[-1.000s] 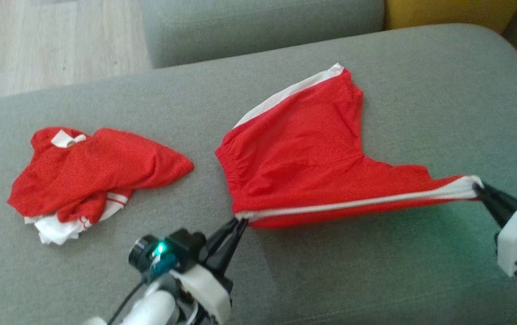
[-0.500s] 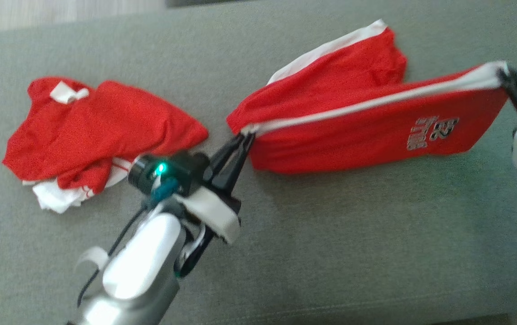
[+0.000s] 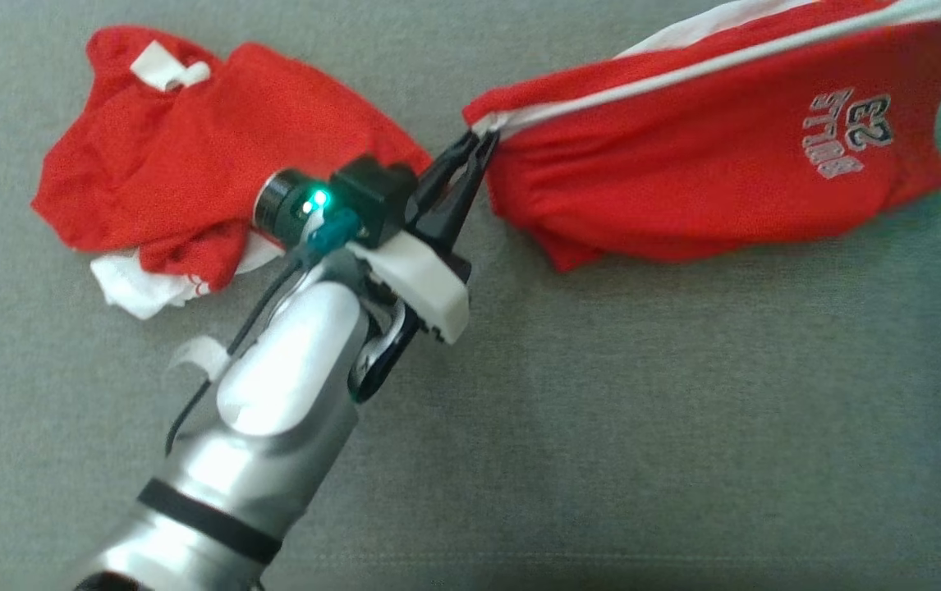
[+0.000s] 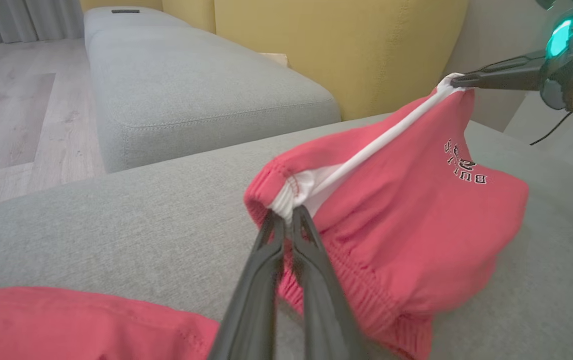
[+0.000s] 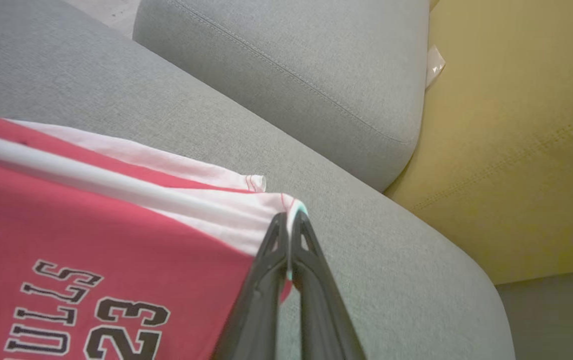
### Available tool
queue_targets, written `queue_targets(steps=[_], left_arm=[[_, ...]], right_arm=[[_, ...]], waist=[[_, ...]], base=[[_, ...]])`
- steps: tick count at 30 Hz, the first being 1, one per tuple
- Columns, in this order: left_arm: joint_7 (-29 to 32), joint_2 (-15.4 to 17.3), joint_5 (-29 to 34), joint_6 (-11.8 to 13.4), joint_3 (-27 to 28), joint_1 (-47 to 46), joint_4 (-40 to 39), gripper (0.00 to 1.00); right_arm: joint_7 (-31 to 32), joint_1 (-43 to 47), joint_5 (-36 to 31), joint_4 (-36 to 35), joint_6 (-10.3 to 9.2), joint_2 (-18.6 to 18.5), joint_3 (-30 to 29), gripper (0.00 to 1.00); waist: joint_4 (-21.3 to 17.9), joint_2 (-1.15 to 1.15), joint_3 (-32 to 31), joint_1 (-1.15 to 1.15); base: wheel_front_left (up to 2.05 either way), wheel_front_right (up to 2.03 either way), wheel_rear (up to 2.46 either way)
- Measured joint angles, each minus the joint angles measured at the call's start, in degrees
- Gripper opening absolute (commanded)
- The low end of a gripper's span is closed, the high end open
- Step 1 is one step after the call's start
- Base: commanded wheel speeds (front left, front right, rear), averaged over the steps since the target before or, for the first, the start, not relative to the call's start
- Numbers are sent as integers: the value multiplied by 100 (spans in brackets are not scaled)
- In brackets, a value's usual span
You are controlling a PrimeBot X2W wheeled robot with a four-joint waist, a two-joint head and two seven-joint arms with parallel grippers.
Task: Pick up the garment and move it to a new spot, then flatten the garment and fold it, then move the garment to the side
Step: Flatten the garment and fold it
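Note:
The garment [image 3: 709, 172] is a pair of red shorts with white side stripes and a printed number, held stretched above the grey sofa cushion [image 3: 643, 427]. My left gripper [image 3: 483, 141] is shut on its elastic waistband corner [image 4: 286, 202]. My right gripper [image 5: 289, 217] is shut on the white hem corner of a leg, and it also appears at the top right of the left wrist view [image 4: 459, 80]. The cloth hangs folded over between the two grips, its lower fold resting on the cushion.
A second red and white garment [image 3: 191, 139] lies crumpled on the cushion to the left, beside my left wrist. Another grey cushion [image 4: 181, 100] and a yellow backrest [image 5: 516, 150] stand behind. Wooden floor [image 4: 11, 110] lies beyond the sofa.
Both grippers have carried the near edge of the shorts away from me, folding them over so the printed side shows. The head camera has tilted down.

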Motion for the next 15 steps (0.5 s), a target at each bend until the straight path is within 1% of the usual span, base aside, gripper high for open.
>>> queue_targets(steps=[10,11,12,13,15], left_arm=[[-57,-100,-200,21,-279,-552,355,0],[-57,-100,-222,34,-370,-593,366,44],[-57,-101,-225,43,-424,-619,371,74],[-58,-101,-240,78,-470,-634,374,100],[-66,-96,-328,144,-533,-659,412,100]], right_arm=[[-368,-888,101,803,0,-15,659,0],[-409,-954,131,899,0,-8,714,49],[-453,-1007,147,987,0,-5,775,95],[-488,-1049,171,1084,0,3,824,100],[-564,-1112,241,1291,0,27,915,100]], waist=[[269,0,442,-1],[287,0,479,-1],[301,0,509,-1],[312,0,533,-1],[315,0,562,-1]], base=[[0,0,0],[0,0,0],[0,0,0],[0,0,0],[0,0,0]])
